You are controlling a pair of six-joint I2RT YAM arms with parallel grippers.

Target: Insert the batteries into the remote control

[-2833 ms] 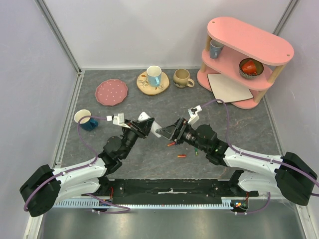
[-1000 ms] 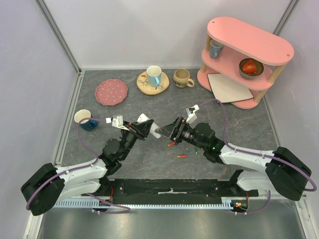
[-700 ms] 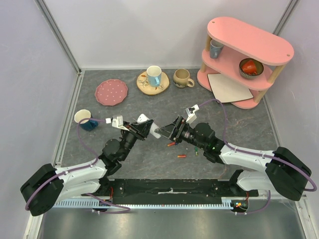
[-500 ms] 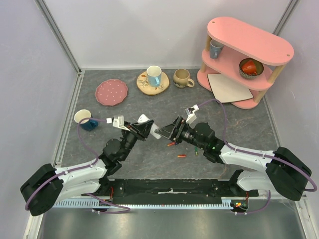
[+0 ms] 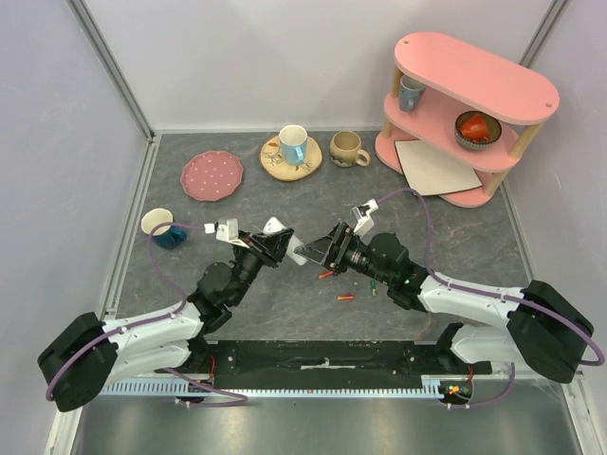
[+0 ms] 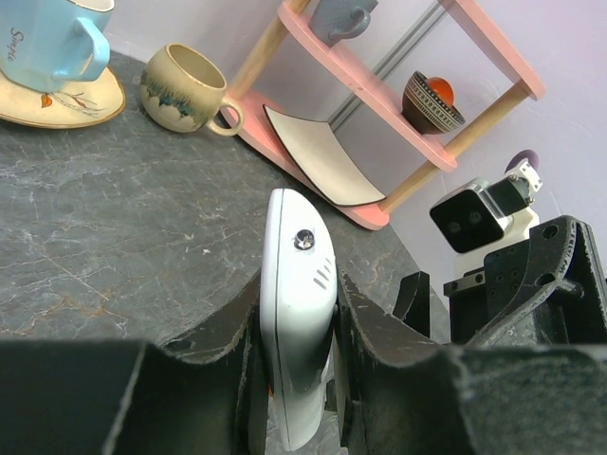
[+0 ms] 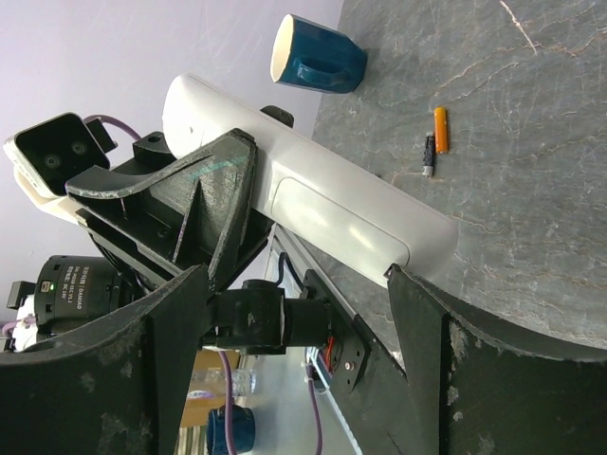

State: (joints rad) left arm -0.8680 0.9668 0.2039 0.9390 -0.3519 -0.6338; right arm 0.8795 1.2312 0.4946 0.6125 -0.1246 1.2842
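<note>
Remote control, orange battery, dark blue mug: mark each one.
remote control (image 6: pixel 296 313), left wrist view, its white side
orange battery (image 7: pixel 440 129), right wrist view, middle of its body
dark blue mug (image 7: pixel 322 57), right wrist view, outer wall

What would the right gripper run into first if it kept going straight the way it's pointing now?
The white remote control, clamped in the left gripper. In the right wrist view it lies across the gap between the open fingers of the right gripper, though depth is unclear.
</note>
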